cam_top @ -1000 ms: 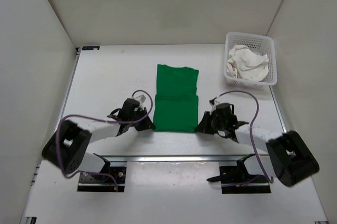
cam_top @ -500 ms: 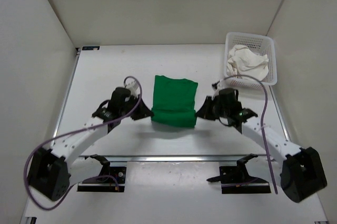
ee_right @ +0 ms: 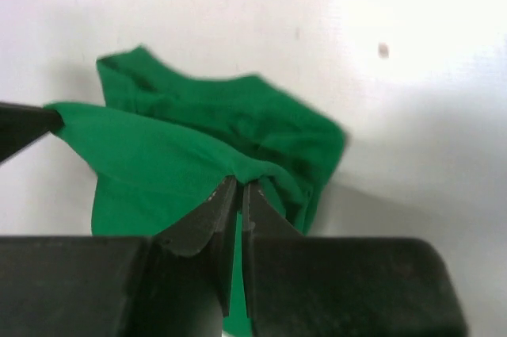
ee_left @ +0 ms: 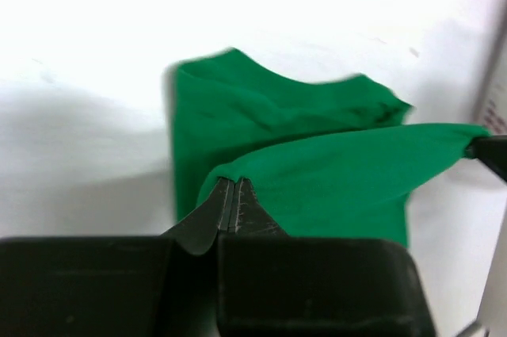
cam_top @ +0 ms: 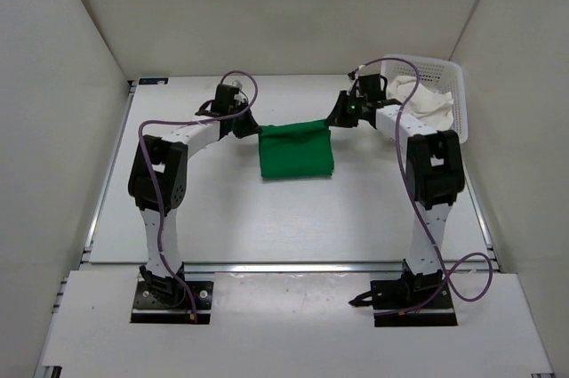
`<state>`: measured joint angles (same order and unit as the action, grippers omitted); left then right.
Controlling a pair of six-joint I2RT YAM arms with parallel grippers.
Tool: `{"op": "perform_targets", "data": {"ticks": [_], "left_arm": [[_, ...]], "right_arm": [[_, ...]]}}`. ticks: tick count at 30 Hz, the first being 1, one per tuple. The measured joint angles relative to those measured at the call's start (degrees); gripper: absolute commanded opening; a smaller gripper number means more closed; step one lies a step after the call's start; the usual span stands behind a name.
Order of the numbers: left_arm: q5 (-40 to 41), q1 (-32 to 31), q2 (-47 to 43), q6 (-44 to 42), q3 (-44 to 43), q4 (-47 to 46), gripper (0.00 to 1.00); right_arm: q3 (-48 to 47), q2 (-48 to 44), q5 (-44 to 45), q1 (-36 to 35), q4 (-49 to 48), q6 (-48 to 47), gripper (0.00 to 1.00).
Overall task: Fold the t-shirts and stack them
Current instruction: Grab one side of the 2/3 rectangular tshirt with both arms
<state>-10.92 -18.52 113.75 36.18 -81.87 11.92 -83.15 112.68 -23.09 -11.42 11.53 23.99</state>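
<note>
Though crumpled, off-white t-shirt (cam_top: 425,104) in basket (cam_top: 433,64)

A white table (cam_top: 293,218) stands boxed in by plain off-white walls (cam_top: 293,13) under even light.

left arm (cam_top: 157,178): white links, chunky black joints
right arm (cam_top: 433,169): same deal, white and black
cables (cam_top: 396,60): purple, one per arm
bases (cam_top: 173,300): flat black plates
end effector fingers (ee_left: 212,216): dark grey, tapering thin, boxy black housing behind
</note>
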Motion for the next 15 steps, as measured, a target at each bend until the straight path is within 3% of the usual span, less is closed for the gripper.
{"op": "perform_targets", "data": {"ticks": [4,7,8,9,12,15], "left_arm": [[0.11,2.84,5.03,1.36,-2.49,0.39,0.12],[-0.55,4.28,6.03,2.62,-2.86,-1.44,0.44],[-0.72,4.70,6.03,2.86,-3.02,-1.73,0.61],[-0.94,5.07,6.03,2.71,-3.37,-1.95,0.69],[-1.18,6.01,5.51,2.75,-3.26,-3.85,0.74],[-1.22,6.64,2.51,2.62,2.36,-7.48,0.81]], "right_arm": [[-14.03,11.52,-1.29,0.09,3.89,-0.79,0.03],[-22.69,16.81,-1.22,-0.15,7.87,-1.36,0.17],[-24.55,17.59,-0.76,-0.20,8.81,-1.55,0.26],[-25.55,17.88,-0.44,-0.17,9.42,-1.60,0.34],[-26.77,17.27,0.31,-0.13,9.90,-2.12,0.44],[-25.42,14.91,1.16,-0.13,10.16,-2.58,0.55]]}}
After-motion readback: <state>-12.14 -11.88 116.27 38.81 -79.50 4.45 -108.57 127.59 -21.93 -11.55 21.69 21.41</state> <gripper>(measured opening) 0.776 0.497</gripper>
